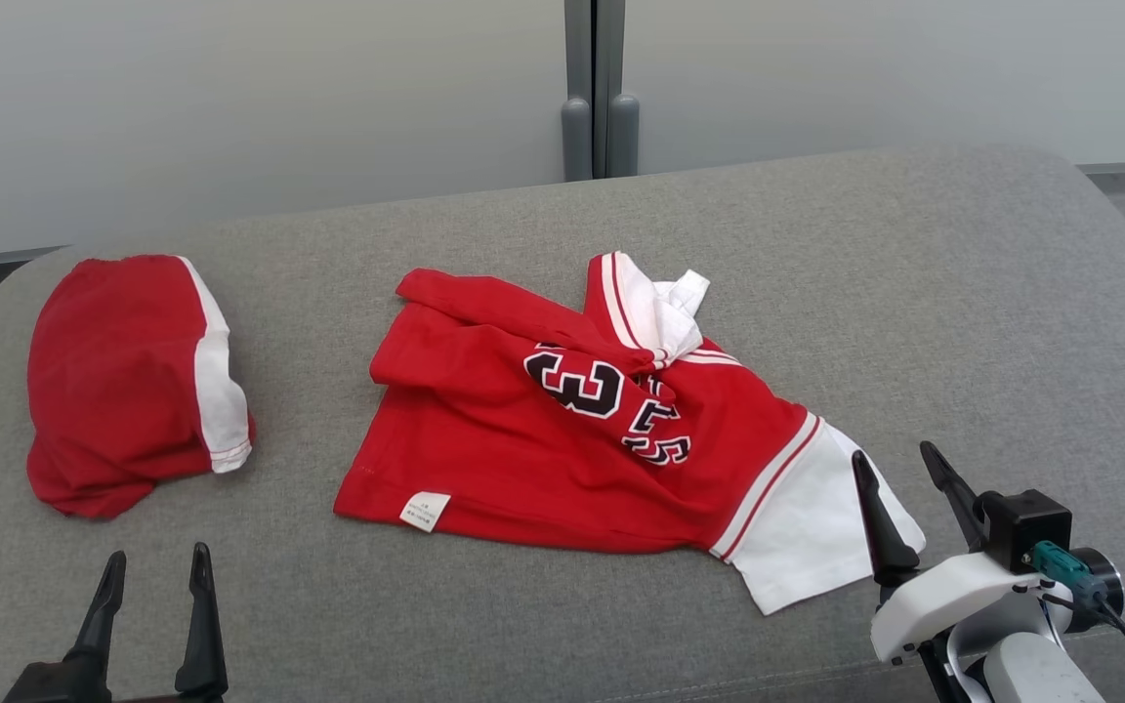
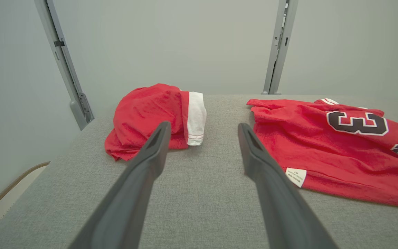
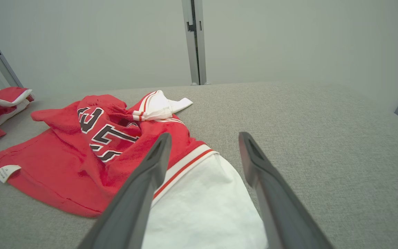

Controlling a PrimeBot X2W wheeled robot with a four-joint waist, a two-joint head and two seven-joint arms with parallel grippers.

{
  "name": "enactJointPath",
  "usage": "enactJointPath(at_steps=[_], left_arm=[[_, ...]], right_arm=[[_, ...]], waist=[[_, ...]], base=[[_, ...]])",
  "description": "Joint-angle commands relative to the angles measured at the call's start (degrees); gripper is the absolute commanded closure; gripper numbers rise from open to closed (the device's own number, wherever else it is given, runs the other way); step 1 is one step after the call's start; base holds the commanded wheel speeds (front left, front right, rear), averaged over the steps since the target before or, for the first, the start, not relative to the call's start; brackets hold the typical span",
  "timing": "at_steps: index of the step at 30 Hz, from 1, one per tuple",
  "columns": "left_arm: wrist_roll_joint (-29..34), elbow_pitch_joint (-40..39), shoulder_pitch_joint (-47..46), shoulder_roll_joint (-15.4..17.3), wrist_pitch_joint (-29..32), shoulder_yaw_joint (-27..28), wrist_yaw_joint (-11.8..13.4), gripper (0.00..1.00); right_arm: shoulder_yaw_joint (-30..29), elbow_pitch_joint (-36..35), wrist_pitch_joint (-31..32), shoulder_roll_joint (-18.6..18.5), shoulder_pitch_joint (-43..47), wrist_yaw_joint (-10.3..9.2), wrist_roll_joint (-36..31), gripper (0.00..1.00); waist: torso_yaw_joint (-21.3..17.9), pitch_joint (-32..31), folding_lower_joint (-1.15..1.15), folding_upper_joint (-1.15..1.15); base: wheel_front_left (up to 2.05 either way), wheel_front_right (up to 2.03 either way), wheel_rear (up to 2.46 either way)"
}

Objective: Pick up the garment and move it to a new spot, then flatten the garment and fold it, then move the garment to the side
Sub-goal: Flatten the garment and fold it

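The garment (image 1: 523, 459) is a red jersey with black-and-white numbers and white sleeves. It lies crumpled in the middle of the grey padded table (image 1: 914, 293), also seen in the left wrist view as the jersey (image 2: 340, 155) and in the right wrist view as the jersey (image 3: 64, 162). My right gripper (image 1: 895, 453) is open just above the jersey's white sleeve (image 3: 202, 207) at its near right end, holding nothing. My left gripper (image 1: 157, 555) is open near the front edge, left of the jersey's hem, with bare table between its fingers (image 2: 143, 166).
A second red garment with a white side stripe (image 1: 113, 381) lies bunched at the table's far left, and it shows as well in the left wrist view (image 2: 147, 110). A pale wall with a grey upright post (image 1: 597, 98) stands behind the table. The table right of the jersey is bare grey cloth.
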Motion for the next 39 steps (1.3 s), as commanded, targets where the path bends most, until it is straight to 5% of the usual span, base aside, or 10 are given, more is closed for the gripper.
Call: enactJointPath(at_steps=[1, 39], left_arm=[[0.61, 0.12, 0.80, 0.05, -0.11, 0.25, -0.36, 0.00], [1.33, 1.51, -0.19, -2.38, -0.11, 4.21, -1.60, 0.00]], right_arm=[[0.33, -0.35, 0.18, -0.20, 0.77, -0.02, 0.45, 0.00], [0.89, -0.42, 1.14, -0.60, 0.86, -0.02, 1.23, 0.00]], waist=[[-0.05, -0.07, 0.00, 0.00], [0.14, -0.39, 0.00, 0.00]], base=[[0.00, 0.00, 0.00], [0.00, 0.00, 0.00]])
